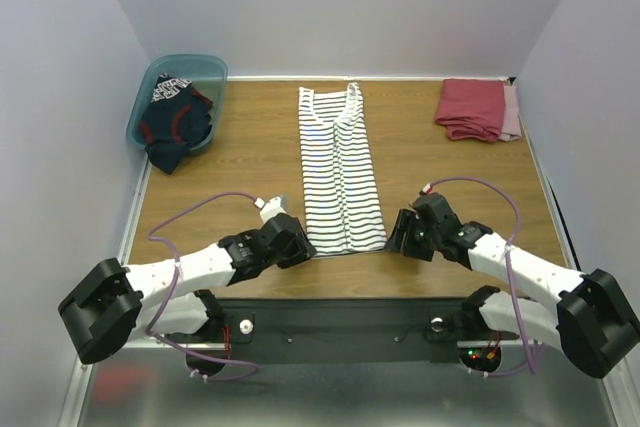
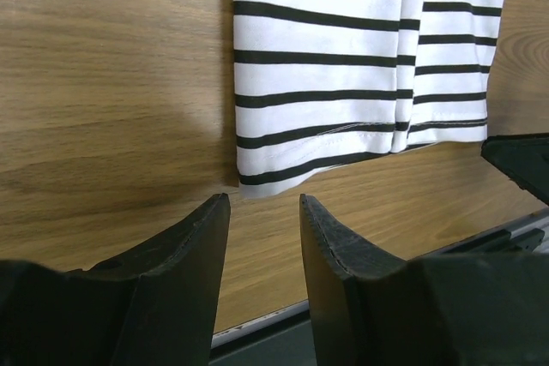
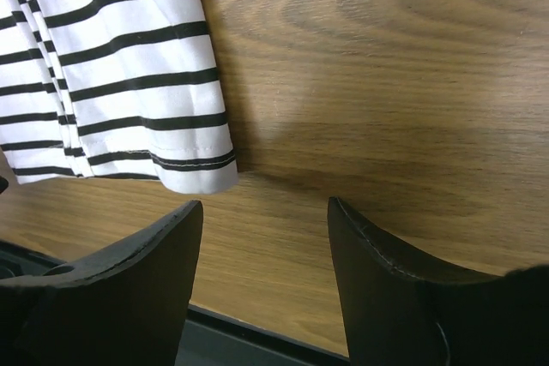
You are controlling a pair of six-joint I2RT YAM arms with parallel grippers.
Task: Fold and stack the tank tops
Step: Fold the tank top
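Note:
The white striped tank top (image 1: 340, 167) lies flat in a long narrow fold down the table's middle, neck at the far end. Its near hem shows in the left wrist view (image 2: 343, 83) and the right wrist view (image 3: 129, 83). My left gripper (image 1: 298, 247) stands open just short of the hem's near-left corner, nothing between its fingers (image 2: 266, 203). My right gripper (image 1: 398, 232) is open beside the near-right corner, also empty (image 3: 266, 207). The navy tank top (image 1: 175, 122) with red trim lies bunched in the teal bin.
The teal plastic bin (image 1: 210, 67) stands at the far left corner. A folded red and pink cloth (image 1: 478, 109) lies at the far right. The table's near edge and black base rail (image 1: 340, 327) run just behind both grippers.

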